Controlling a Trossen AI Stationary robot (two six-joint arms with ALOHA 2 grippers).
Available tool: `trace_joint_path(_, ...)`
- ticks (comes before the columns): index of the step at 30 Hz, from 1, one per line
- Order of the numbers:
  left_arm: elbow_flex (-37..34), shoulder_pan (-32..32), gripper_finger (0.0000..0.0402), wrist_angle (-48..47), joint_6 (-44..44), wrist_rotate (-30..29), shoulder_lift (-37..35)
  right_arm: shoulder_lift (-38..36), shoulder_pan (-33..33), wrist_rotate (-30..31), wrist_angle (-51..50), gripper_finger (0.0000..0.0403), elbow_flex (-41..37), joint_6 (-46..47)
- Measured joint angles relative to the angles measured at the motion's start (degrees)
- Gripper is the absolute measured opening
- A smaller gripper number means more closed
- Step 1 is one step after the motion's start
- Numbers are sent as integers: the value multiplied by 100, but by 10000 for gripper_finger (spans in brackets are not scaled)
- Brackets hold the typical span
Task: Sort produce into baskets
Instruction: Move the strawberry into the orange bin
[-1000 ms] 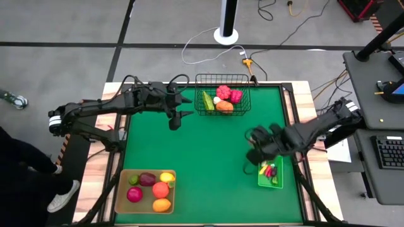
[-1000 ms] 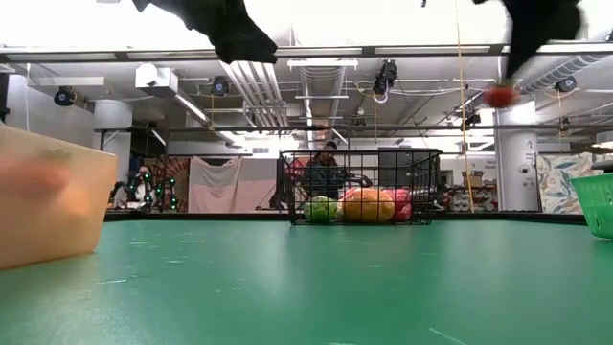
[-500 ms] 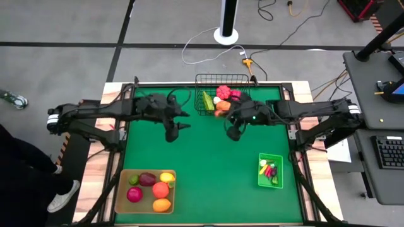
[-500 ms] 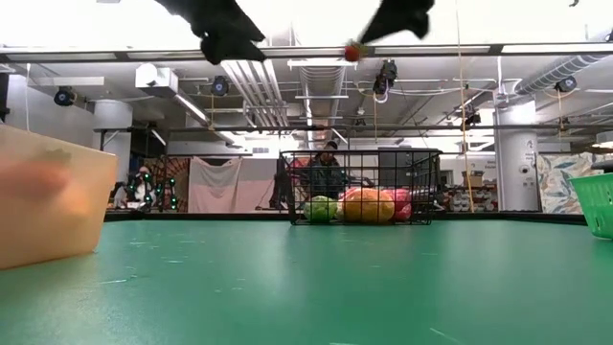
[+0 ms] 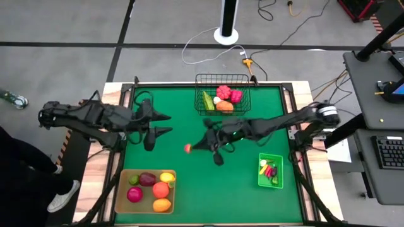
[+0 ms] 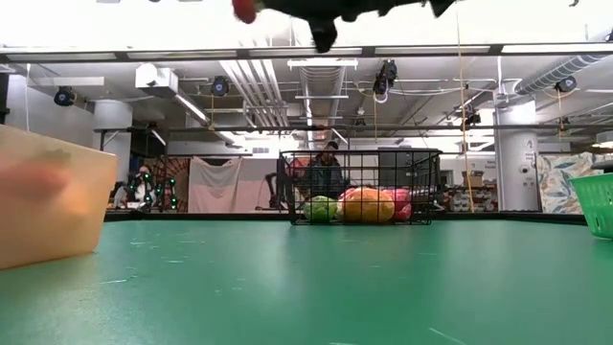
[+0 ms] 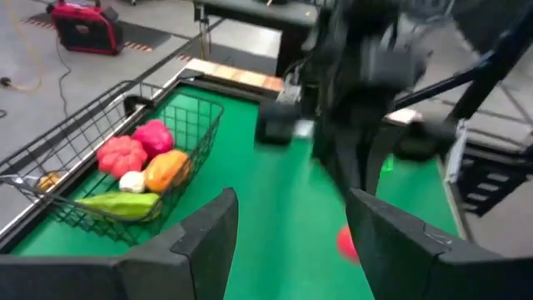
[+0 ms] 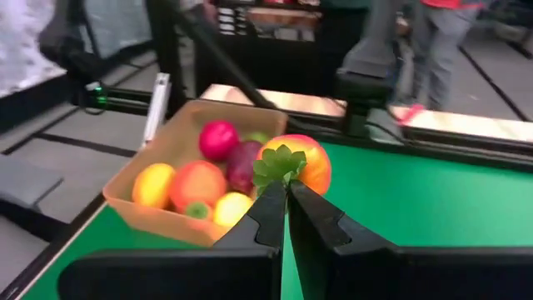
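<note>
above the mat's middle: a small red-orange fruit [image 5: 188,148] with a green leafy top hangs off the table, pinched by the leaves.
right gripper [image 5: 196,147]: fingers pressed together on the fruit's leaf tuft; the right wrist view shows the leaves caught at the fingertips [image 8: 275,193].
right arm pose: stretched low and long from the table's right edge across to the centre, wrist pointing toward the tan tray [image 5: 121,192].
left gripper [image 5: 165,123]: jaws parted and holding nothing, near the left arm's side of the mat, pointing toward the fruit.
left arm pose: reaching in level from the left edge, elbow bent.
tan tray contents: red, purple, yellow, orange and green pieces.
wire basket [image 5: 221,79]: at the far edge, holding pink, orange, white and green pieces.
green bin [image 5: 270,181]: near the right edge, with small pieces inside.
low view only: fruit [image 6: 246,10] at the picture's top edge; a person sits behind the basket.
</note>
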Motion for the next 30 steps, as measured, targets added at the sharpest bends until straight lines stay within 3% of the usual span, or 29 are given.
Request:
trace_joint_path(4,2,-437,206,70,-141,-429,-76,833,192,-126,1098,9,30,-16)
trace_joint_path(8,2,-664,206,58,-67,-768,-41,1517,372,-196,1556,9,274,-8)
trace_joint_path(13,2,-666,206,66,-11,-1136,68,2110,574,-384,1661,9,661,61)
trace_joint_path(30,2,-844,206,148,19,-1182,265,3628,764,-375,1645,9,2056,546)
